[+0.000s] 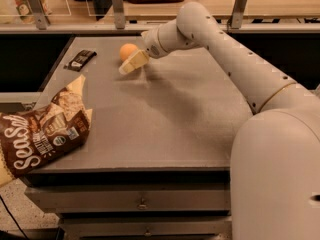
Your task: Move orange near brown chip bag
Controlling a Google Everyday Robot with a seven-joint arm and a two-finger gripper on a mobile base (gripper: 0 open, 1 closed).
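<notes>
Camera view shows the task barely begun: the gripper, its grip state impossible to tell, hangs just beside the orange at the far side of the table, well apart from the brown chip bag at the near-left edge, so the whole carry is left.

A grey desk with drawers beneath stands before a wooden counter with metal posts; speckled floor lower left
</notes>
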